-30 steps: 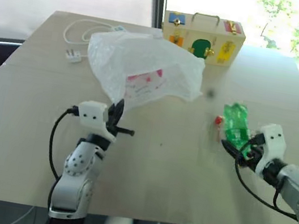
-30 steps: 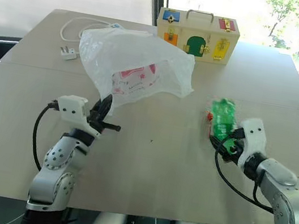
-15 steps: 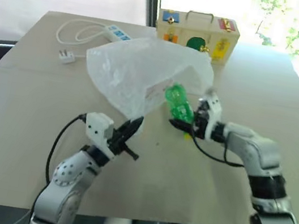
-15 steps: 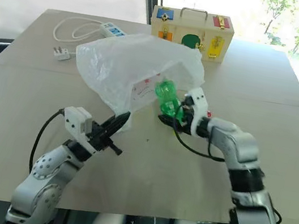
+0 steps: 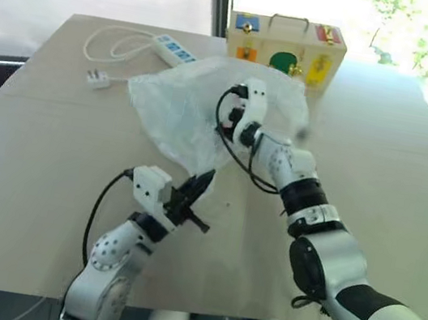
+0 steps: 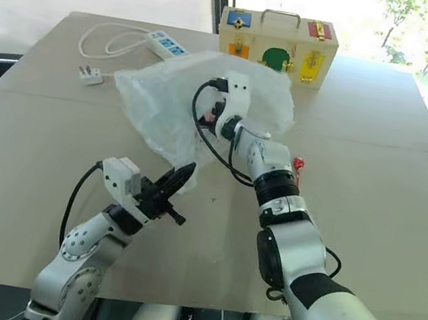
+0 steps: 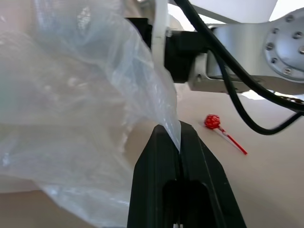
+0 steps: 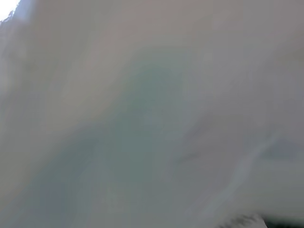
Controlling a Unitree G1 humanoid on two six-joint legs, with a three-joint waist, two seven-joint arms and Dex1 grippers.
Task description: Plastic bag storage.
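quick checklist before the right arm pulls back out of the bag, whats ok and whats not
1. left gripper pinching the edge of the plastic bag: ok, fingers shut on the film.
2. Bag mouth held up off the table: ok.
3. right gripper inside the bag: ok, wrist reaches into the opening.
4. Right gripper's fingers let go: cannot tell, film hides them.
5. Green item resting in the bag: cannot tell, only a faint green tint through the film.
6. Retreat path: ok, only a red lollipop lies on the table near the right arm.
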